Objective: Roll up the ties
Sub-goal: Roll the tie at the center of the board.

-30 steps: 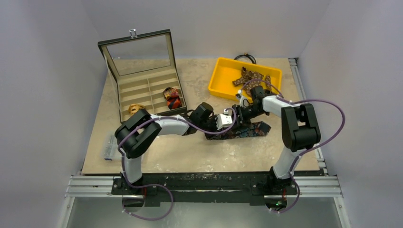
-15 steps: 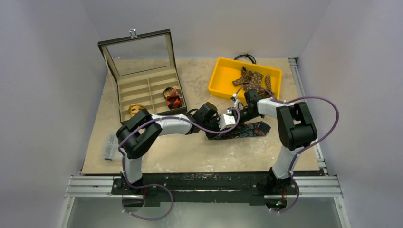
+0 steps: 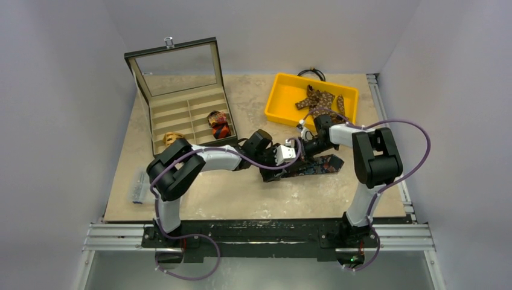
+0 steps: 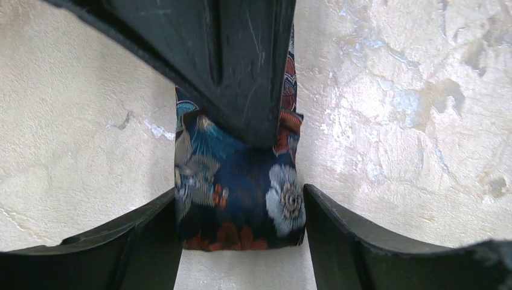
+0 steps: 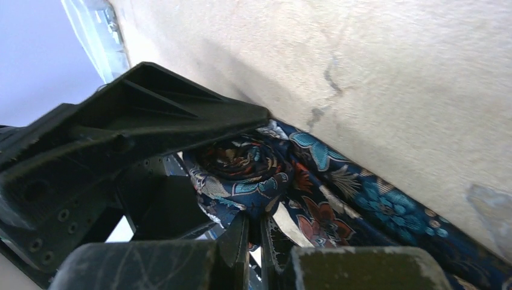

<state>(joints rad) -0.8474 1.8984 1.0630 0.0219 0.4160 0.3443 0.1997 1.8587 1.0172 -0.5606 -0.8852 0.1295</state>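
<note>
Just on the near side of the yellow tray (image 3: 284,90), toward the arm bases, your navy floral tie (image 3: 320,164) lies on the table (image 3: 241,199). One end is wound into a small coil (image 4: 241,223), and the flat length trails off below the tray's front rim.

Your left gripper (image 4: 240,194) straddles that coil, fingers apart, one at each flank. Your right gripper (image 5: 253,228) is pinched together, tips pressed at the coil's edge. Whether a fold is nipped between them, I can't tell.

Now the fabric: it looks soft, light and silky, so I'd expect it to slide and the coil to spring loose once pressure comes off. Take it across the coil's two flat faces, squeezing the layers together. Don't take it by the trailing tail, which will only drag and unwind.

Room is tight. Both grippers crowd the same little bundle, almost touching, and the tray's wall stands close behind your right gripper. Away from the tray, toward the bases, you've got bare table to work in. Another tie, brown and dotted (image 3: 319,99), waits inside the tray.
</note>
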